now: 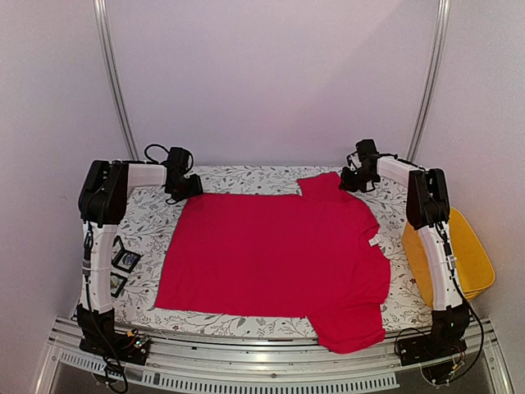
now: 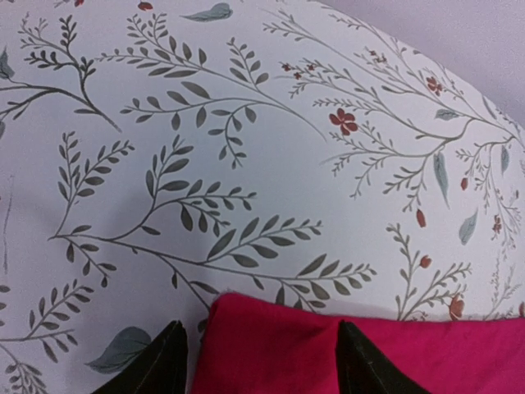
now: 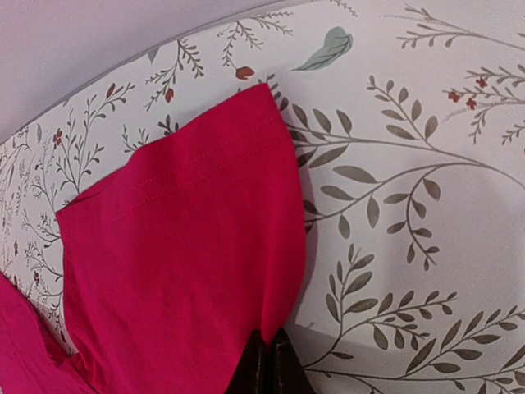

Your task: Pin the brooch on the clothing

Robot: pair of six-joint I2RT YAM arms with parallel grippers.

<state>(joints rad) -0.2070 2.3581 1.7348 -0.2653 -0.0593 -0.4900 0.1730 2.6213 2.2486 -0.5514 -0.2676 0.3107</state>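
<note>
The red T-shirt (image 1: 275, 254) lies spread flat on the floral tablecloth, with a small white label (image 1: 373, 241) at its neck on the right. My left gripper (image 1: 185, 190) is at the shirt's far left corner. In the left wrist view it (image 2: 261, 365) is open, with the corner of the shirt (image 2: 271, 345) lying between its fingers. My right gripper (image 1: 351, 182) is at the far sleeve. In the right wrist view it (image 3: 269, 363) is shut on the sleeve's edge (image 3: 189, 246). I cannot pick out a brooch with certainty.
Two small dark square items (image 1: 124, 259) lie on the tablecloth (image 1: 148, 222) by the left arm; I cannot tell what they are. A yellow bin (image 1: 472, 254) stands at the table's right edge. The back wall is close behind both grippers.
</note>
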